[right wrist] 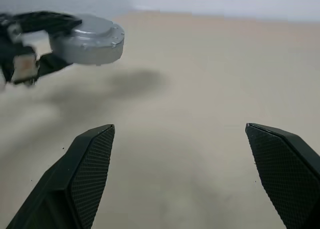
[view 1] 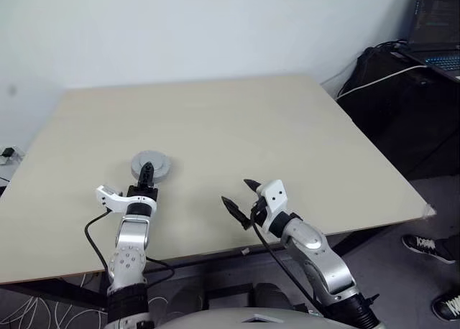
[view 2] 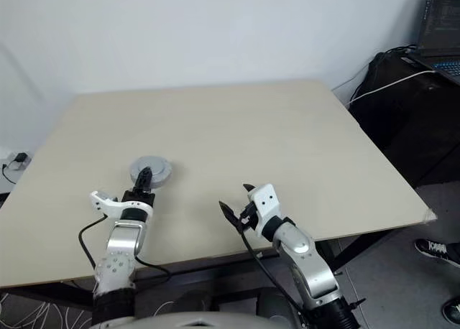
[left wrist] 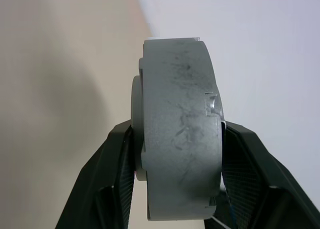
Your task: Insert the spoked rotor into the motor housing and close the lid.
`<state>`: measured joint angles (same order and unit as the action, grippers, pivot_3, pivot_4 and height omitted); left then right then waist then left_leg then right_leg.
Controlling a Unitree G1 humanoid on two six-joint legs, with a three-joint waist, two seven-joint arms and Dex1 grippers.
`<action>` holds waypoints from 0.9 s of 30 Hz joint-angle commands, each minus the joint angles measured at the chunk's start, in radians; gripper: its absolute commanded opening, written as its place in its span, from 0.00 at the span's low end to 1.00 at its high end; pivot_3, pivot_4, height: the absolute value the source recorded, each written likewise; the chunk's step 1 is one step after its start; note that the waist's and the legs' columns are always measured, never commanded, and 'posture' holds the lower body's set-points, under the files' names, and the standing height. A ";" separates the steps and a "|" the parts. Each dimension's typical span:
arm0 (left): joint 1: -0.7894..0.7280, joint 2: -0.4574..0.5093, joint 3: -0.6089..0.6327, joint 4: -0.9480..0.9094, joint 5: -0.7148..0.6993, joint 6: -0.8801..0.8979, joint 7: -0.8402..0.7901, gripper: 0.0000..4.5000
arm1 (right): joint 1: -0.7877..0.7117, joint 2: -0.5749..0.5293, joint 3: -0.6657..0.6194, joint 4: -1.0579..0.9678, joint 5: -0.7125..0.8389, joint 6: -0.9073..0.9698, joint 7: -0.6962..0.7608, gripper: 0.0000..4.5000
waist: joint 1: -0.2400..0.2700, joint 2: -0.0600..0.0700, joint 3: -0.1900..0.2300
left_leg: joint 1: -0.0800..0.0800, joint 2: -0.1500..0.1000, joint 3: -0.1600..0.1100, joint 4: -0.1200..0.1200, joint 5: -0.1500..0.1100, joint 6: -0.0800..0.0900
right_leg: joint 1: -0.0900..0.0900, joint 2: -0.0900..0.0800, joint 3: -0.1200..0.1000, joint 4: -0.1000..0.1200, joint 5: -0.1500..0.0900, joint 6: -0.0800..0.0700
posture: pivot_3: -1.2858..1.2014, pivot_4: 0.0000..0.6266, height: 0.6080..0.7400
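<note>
closed motor carried in my left pincer

my left pincer (view 1: 146, 172) pinches the grey motor housing (view 1: 152, 164) by its flat faces, lid seated, clear above the worktop (view 1: 237, 128) for setting down. my right pincer (view 1: 239, 194) is spread wide and empty, keeping well apart.

The round grey metal motor assembly (view 1: 151, 166), a thick disc, is clamped between the two black fingers of the left gripper (view 1: 146, 174) above the near left part of the flat beige wooden table (view 1: 237, 128). The right gripper (view 1: 241, 195), jaws spread and empty, hovers to its right over the table's near edge. An open laptop (view 1: 437, 29) stands on the dark stand beyond the table's far right corner.
</note>
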<state>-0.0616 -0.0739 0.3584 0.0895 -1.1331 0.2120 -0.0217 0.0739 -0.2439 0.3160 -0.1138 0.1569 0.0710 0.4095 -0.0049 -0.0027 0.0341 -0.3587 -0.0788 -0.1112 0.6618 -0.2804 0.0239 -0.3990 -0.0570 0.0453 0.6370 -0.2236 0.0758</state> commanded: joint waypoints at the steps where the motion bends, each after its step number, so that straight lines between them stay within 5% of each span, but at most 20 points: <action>1: -0.071 -0.003 0.027 0.030 0.031 -0.014 -0.012 0.47 | 0.000 0.004 -0.010 0.021 -0.047 -0.121 0.006 1.00 | 0.001 0.000 0.000 | 0.000 0.000 0.000 0.000 0.000 0.000 | 0.000 0.000 0.000 0.000 0.001 -0.001 | 0.52 0.00 1.00; 23: -0.346 0.029 0.186 0.445 0.221 -0.061 0.043 0.47 | 0.018 0.023 -0.035 0.045 -0.052 -0.128 0.042 1.00 | 0.024 -0.005 0.000 | 0.000 0.001 -0.002 0.000 0.003 -0.002 | 0.002 0.003 0.000 -0.001 0.004 -0.001 | 0.52 0.00 1.00; 27: -0.310 -0.004 0.173 0.407 0.242 -0.034 0.071 0.74 | 0.017 0.027 -0.035 0.047 -0.054 -0.122 0.042 1.00 | 0.024 -0.005 0.000 | 0.001 0.001 -0.002 0.000 0.003 0.000 | 0.003 0.004 0.000 -0.001 0.005 0.000 | 0.52 0.00 1.00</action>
<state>-0.3706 -0.0673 0.5495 0.5312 -0.9065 0.1601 0.0412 0.1037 -0.2237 0.2956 -0.0454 0.1016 -0.0523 0.4520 0.0189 -0.0081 0.0342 -0.3575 -0.0773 -0.1131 0.6623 -0.2774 0.0244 -0.3956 -0.0535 0.0455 0.6363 -0.2183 0.0766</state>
